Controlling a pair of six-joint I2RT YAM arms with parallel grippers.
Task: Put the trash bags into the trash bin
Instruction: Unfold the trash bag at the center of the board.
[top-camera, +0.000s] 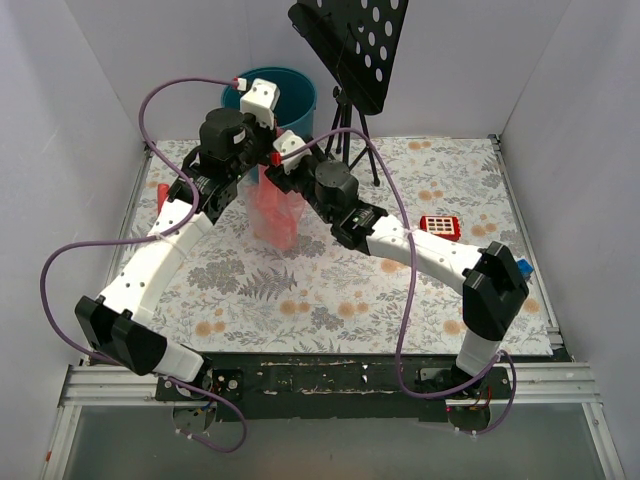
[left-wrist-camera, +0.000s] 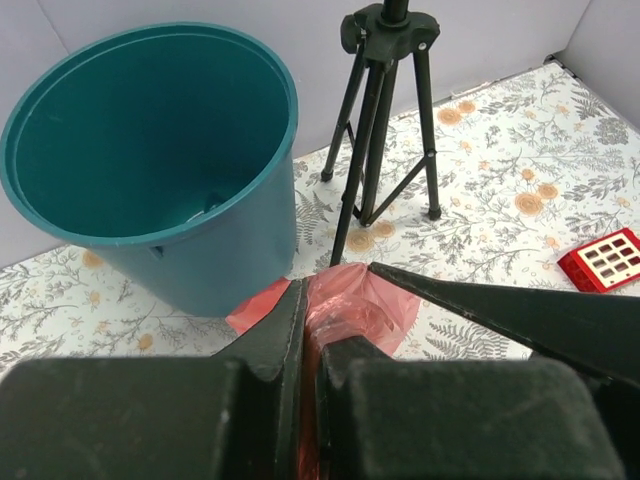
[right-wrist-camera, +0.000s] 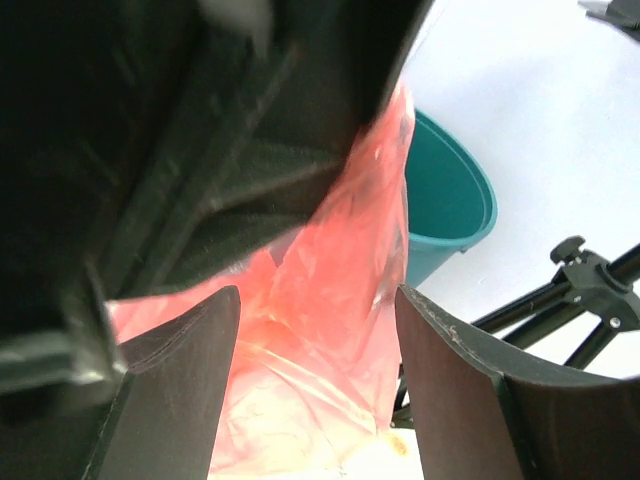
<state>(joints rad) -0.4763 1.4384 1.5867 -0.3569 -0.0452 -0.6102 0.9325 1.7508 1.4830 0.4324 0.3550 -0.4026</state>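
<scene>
fronting white walls (top-camera: 585, 120), trash bin (top-camera: 300, 100) on floral tabletop (top-camera: 300, 290).

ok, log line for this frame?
left gripper: shut on bag | right gripper: open, straddling bag | bag: hanging beside bin, not in it | bin: upright

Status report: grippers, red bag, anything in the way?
Left gripper shut on thin translucent red plastic bag. Right gripper open around it. Bag outside round teal plastic bin. Black tripod beside bin.

A black tripod stand (top-camera: 350, 45) and red button toy (top-camera: 439, 226) sit on floral cloth (top-camera: 300, 290).
</scene>
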